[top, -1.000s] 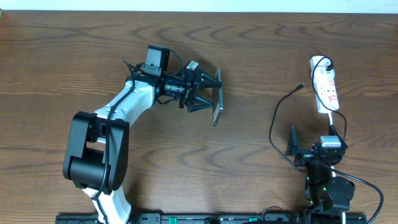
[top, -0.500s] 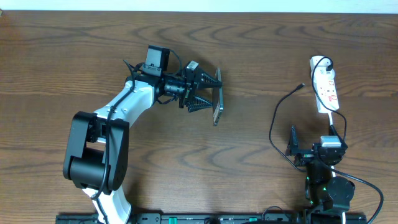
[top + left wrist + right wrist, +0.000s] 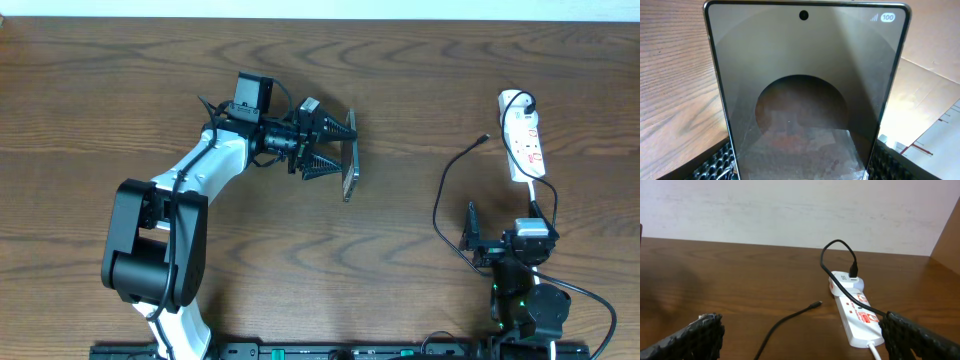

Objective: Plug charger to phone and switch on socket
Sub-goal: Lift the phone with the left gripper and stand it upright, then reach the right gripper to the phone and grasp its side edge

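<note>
Left tool (image 3: 345, 148), part open, clamps the phone (image 3: 805, 100) across its width, screen toward the wrist, probably steadying it for plugging. Right tool (image 3: 801, 325) gapes wide, empty; just ahead lies the charger (image 3: 790, 316) tip, the socket (image 3: 856, 322) beyond, plug (image 3: 853, 273) already in. Nothing differs from a second ago.

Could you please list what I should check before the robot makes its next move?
1. Dark rectangular phone gripped by left gripper: ok.
2. Right gripper open, empty: ok.
3. Thin black charger cable, connector tip lying free: ok.
4. Its black plug seated in white power strip: ok.
5. Phone's charging port facing the cable: cannot tell.
6. Strip switched on: cannot tell.
</note>
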Robot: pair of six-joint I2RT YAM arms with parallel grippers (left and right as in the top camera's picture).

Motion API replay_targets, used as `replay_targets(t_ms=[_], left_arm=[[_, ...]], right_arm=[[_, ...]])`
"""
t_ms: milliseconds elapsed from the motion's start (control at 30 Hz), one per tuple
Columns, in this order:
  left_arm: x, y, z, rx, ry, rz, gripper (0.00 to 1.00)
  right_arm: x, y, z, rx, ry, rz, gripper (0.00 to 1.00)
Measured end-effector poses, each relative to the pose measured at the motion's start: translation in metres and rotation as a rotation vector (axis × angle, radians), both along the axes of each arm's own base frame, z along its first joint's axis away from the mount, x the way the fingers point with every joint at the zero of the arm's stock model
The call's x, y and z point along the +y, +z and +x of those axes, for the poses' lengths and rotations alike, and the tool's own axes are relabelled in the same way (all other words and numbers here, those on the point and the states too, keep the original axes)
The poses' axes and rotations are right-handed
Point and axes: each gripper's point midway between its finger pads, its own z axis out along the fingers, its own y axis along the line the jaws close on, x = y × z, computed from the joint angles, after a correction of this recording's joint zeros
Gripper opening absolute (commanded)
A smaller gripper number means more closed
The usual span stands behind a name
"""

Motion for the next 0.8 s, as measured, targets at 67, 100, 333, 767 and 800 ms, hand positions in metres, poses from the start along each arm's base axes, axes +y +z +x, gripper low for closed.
replay_targets(t_ms=[67,100,333,767,800], left_arm=[[0.0000,0.0000,0.0000,0.000,0.000,0.000,0.57],[0.0000,0.0000,0.0000,0.000,0.000,0.000,0.57],[0.0000,0.0000,0.0000,0.000,0.000,0.000,0.57],[-0.0013,0.0039,0.0052,-0.062,-0.001,-0.014,0.57],[-0.0014,0.0044,0.0056,-0.071,-0.002,-0.016,0.57]], right_arm=[[0.0000,-0.0002,0.0000,0.000,0.000,0.000,0.99],[0.0000,0.0000,0.0000,0.000,0.000,0.000,0.99],[0.0000,0.0000,0.0000,0.000,0.000,0.000,0.99],[0.0000,-0.0002,0.0000,0.000,0.000,0.000,0.99],[0.0000,0.0000,0.0000,0.000,0.000,0.000,0.99]])
